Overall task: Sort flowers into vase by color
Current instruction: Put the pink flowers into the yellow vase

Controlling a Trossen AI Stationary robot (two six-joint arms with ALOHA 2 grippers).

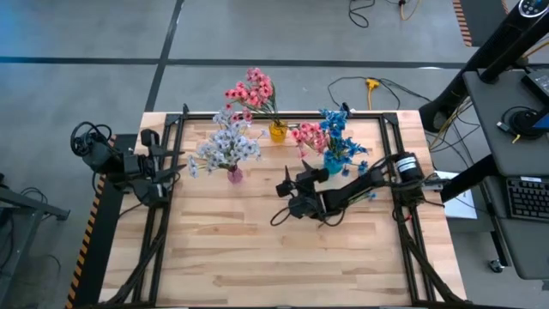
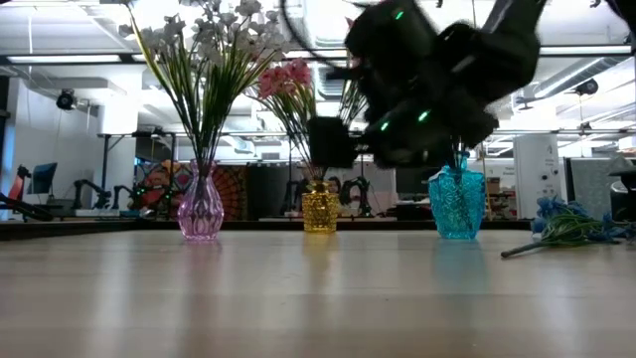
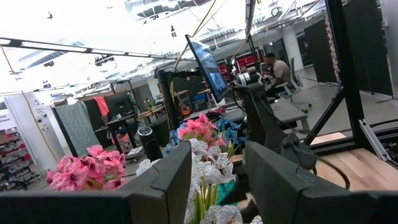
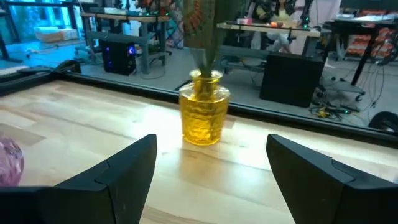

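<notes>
Three glass vases stand near the table's far edge. The pink vase (image 1: 234, 175) (image 2: 201, 209) holds white-lavender sprigs (image 1: 225, 146). Pink sprigs (image 1: 250, 91) fill the yellow vase (image 1: 277, 132) (image 4: 204, 115). The blue vase (image 1: 333, 162) (image 2: 457, 204) holds blue sprigs (image 1: 336, 129), with a pink cluster (image 1: 306, 135) close beside them. A loose blue sprig (image 2: 568, 227) (image 1: 371, 196) lies flat on the table under my right arm. My right gripper (image 1: 281, 202) (image 4: 211, 142) hovers open and empty near the table's middle, facing the yellow vase. My left gripper (image 1: 171, 165) (image 3: 217, 158) waits open at the left edge.
A black frame (image 1: 283, 118) runs along the table's far and side edges. Bare wood (image 1: 257, 257) spreads across the near half. Beyond the table are cables on the floor, a desk with a keyboard (image 1: 523, 197) on the right, and a seated person (image 3: 277, 68) far off.
</notes>
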